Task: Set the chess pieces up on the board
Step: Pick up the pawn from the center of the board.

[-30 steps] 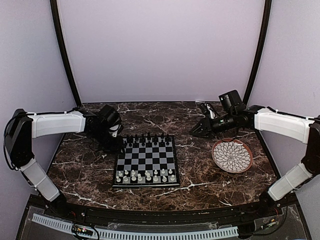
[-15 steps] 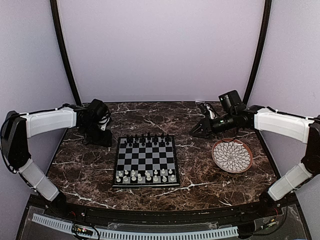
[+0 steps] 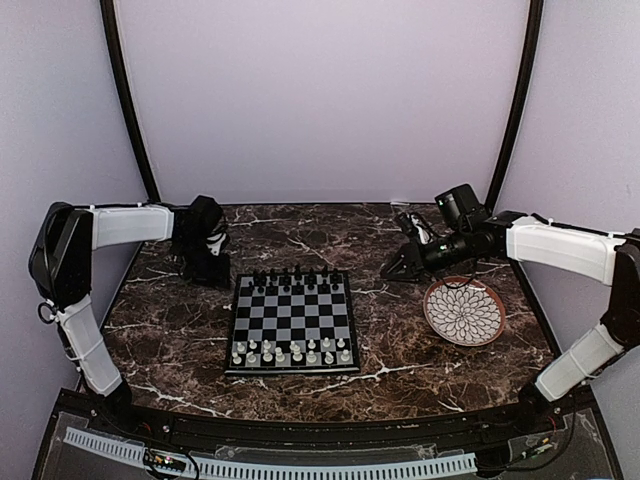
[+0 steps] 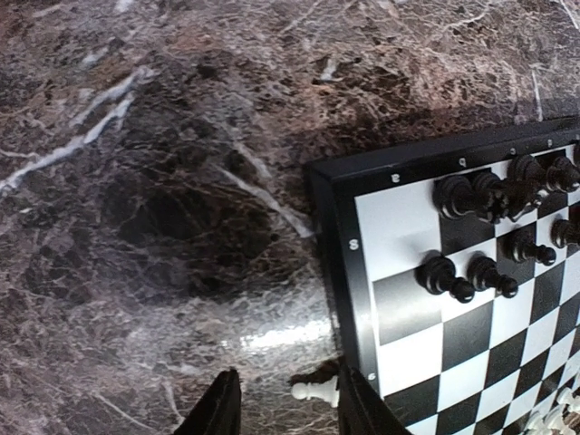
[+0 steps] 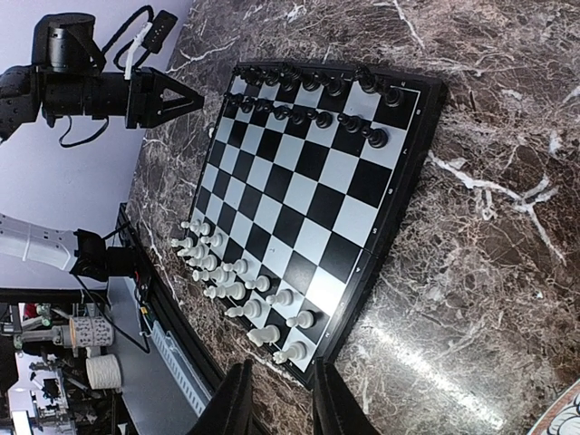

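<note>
The board (image 3: 292, 318) lies mid-table, with black chess pieces (image 3: 292, 280) in its two far rows and white ones (image 3: 292, 352) in its two near rows. My left gripper (image 3: 208, 266) hangs over the marble just off the board's far left corner. It is open, fingers (image 4: 217, 412) apart. One white pawn (image 4: 314, 391) lies on its side on the marble against the board's rim (image 4: 349, 272), close by the right finger. My right gripper (image 3: 392, 268) hovers right of the board (image 5: 308, 181), open and empty, between board and plate.
A round white petal-patterned plate (image 3: 464, 310) with a brown rim sits right of the board, under my right forearm. Dark marble table (image 3: 170, 340) runs to curved walls at the back. Black posts stand at both back corners.
My left gripper has pulled back and left, away from the board's far left corner, and its elbow has swung inward. The right gripper has barely moved.
</note>
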Controlling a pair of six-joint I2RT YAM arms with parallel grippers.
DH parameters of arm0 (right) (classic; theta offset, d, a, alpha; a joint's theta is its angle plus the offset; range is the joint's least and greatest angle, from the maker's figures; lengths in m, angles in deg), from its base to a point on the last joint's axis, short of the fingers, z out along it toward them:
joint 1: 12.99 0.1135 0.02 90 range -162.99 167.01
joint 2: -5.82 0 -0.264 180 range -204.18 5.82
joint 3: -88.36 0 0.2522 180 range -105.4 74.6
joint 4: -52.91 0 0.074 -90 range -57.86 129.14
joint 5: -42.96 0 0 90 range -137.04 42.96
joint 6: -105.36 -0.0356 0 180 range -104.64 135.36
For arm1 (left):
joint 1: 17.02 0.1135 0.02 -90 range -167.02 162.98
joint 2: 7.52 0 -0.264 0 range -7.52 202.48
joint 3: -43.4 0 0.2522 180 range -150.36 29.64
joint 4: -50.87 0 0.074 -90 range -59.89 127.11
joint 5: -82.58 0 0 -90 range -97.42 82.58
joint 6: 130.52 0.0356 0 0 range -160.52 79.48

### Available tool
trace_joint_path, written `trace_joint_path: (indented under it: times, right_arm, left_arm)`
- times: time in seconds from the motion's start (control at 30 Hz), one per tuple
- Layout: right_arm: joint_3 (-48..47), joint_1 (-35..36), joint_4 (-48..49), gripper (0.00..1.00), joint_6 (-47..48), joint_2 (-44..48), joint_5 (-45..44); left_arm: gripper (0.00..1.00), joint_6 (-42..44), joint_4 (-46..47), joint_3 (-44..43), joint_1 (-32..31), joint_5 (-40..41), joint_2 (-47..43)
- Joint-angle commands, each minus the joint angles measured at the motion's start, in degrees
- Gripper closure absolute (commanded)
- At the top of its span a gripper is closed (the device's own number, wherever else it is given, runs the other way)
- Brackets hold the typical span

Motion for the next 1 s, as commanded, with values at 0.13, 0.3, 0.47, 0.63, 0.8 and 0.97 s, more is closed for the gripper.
trace_joint_path:
  times: [0.13,0.3,0.47,0.63,0.8,0.97]
  right_arm:
    - [0.18,0.0,0.76,0.75,0.46,0.93,-0.81]
    - [-0.06,-0.03,1.43,0.75,0.26,-0.3,-0.34]
    - [-0.24,0.02,2.31,0.75,-0.22,-1.56,0.5]
    - [-1.41,0.02,1.54,0.75,0.91,-2.95,0.91]
    - [-2.13,0.02,1.19,0.75,1.58,-3.94,0.97]
    - [-2.42,-0.04,0.93,0.76,2.07,-4.71,1.17]
  left_arm:
    - [0.62,-4.08,-0.78,3.63,-0.03,-6.28,-2.43]
    - [0.63,-15.73,-0.66,7.37,-0.03,-4.98,-5.82]
    - [0.65,-21.58,-0.73,10.0,-0.03,-4.29,-7.11]
    - [0.65,-20.5,-1.17,10.96,-0.03,-4.63,-5.19]
    - [0.65,-17.86,0.17,12.7,-0.03,-2.18,-4.92]
    - [0.65,-15.74,0.68,11.46,-0.03,-3.08,-4.28]
